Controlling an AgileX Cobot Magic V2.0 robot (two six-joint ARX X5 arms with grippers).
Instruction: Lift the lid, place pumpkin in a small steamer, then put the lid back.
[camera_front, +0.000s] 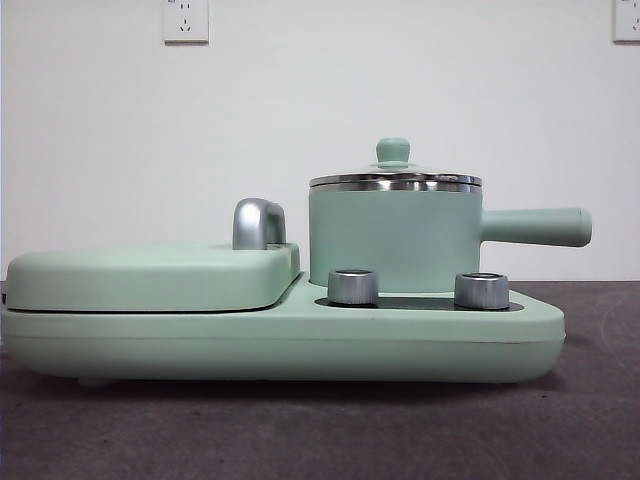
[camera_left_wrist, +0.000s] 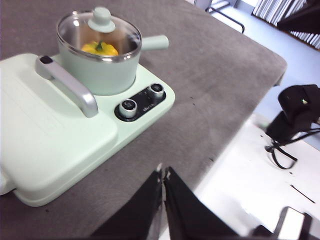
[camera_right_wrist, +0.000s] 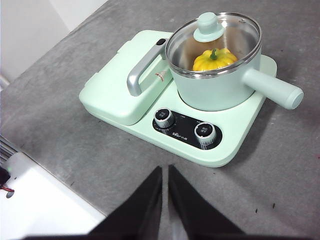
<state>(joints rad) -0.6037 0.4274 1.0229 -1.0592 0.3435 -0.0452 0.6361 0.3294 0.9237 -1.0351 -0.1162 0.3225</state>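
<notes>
The small steamer (camera_front: 395, 240) stands on the right side of the appliance base, its handle (camera_front: 535, 227) pointing right. The glass lid (camera_front: 393, 178) sits on it, mint knob (camera_front: 393, 150) on top. The yellow pumpkin (camera_right_wrist: 214, 59) lies inside the pot under the lid; it also shows through the glass in the left wrist view (camera_left_wrist: 99, 48). My left gripper (camera_left_wrist: 163, 172) is shut and empty, held above the table's edge, away from the appliance. My right gripper (camera_right_wrist: 164, 172) is shut and empty, above the table in front of the base's knobs. Neither gripper shows in the front view.
The wide appliance base (camera_front: 300, 340) carries a flat griddle cover (camera_front: 150, 275) with a chrome handle (camera_front: 258, 222) on the left and two chrome knobs (camera_front: 353, 286) at the front. Dark grey cloth covers the table (camera_right_wrist: 60, 130). Beyond the table's edge is a white floor with cables (camera_left_wrist: 285, 150).
</notes>
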